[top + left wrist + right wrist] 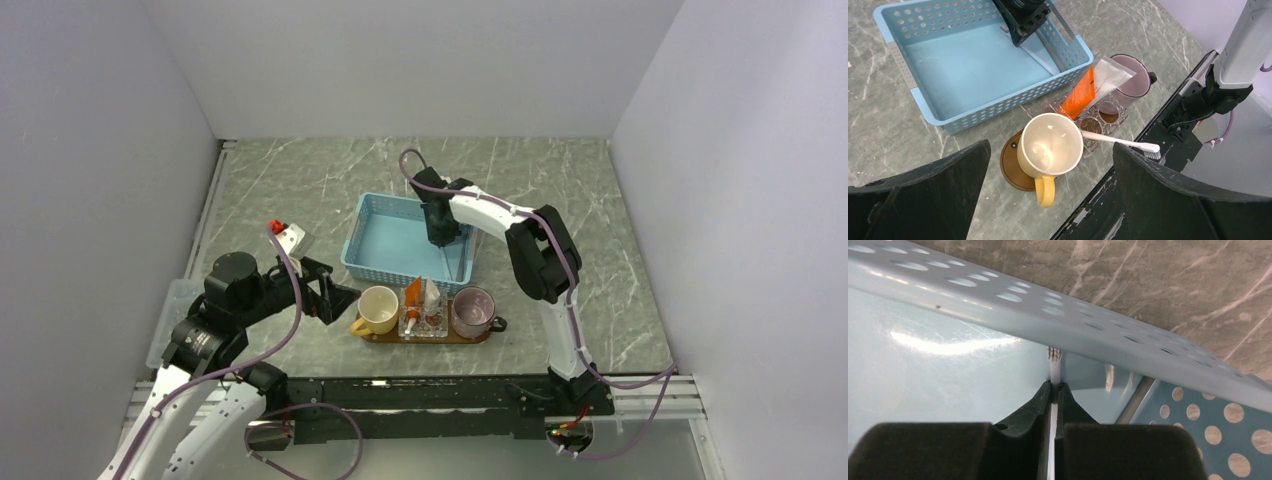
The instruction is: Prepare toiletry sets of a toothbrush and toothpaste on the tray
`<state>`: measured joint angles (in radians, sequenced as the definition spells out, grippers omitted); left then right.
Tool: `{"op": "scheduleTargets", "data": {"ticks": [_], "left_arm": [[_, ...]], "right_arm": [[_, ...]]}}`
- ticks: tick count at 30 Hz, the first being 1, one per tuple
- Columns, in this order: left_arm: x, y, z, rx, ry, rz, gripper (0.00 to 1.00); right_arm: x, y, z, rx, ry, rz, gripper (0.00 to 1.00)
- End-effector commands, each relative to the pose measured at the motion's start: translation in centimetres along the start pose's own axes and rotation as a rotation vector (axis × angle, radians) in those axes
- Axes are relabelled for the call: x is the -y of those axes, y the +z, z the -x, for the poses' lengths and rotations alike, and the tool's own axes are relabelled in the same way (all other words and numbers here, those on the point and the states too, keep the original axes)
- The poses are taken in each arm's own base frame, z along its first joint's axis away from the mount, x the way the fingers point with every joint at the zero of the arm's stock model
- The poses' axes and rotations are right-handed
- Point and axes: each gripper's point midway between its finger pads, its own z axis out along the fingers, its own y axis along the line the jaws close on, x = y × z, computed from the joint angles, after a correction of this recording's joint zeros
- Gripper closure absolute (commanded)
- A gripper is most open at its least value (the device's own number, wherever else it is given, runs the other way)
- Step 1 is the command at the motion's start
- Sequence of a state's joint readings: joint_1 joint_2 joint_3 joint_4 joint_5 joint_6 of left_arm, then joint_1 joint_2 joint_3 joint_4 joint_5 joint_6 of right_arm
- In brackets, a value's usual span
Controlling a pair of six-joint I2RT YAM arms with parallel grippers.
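My right gripper [1054, 386] has its jaws clenched on a thin white plastic toothbrush [1054, 371], whose bristles sit just ahead of them against the wall of the blue perforated plastic basket [1048, 315]. My left gripper [340, 300] hangs released. Below it lies the brown oval wooden tray [1010, 165], holding an orange flat tube [1079, 94], a white flat tube [1109, 75] and another white toothbrush [1118, 142]. I judge only this last brush is left to carry over. The grey-green marbled tabletop [300, 180] is enclosed by plain white walls [400, 60].
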<state>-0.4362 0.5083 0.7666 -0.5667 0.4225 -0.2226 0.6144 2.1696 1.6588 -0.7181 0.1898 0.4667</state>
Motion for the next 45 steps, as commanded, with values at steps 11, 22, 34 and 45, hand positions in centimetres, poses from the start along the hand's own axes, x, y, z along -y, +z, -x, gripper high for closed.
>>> {"op": "scheduleTargets", "data": {"ticks": [11,22,34,45], "left_arm": [[-0.2,-0.1,0.6,0.012,0.015,0.013,0.01],[-0.3,0.1,0.6,0.008,0.011,0.017,0.01],[0.2,0.9,1.7,0.011,-0.026,-0.012,0.01],[1.8,1.3,5.8,0.085,-0.023,-0.084,0.00]], "right_arm": [[0.8,-1.3,0.7,0.055,-0.032,-0.039,1.00],[-1.0,-7.4,4.4,0.245,-0.039,0.117,1.00],[-1.8,-16.0,8.1,0.540,-0.063,0.265,1.00],[-1.9,-29.6,9.2,0.911,-0.103,0.508,1.00]]}}
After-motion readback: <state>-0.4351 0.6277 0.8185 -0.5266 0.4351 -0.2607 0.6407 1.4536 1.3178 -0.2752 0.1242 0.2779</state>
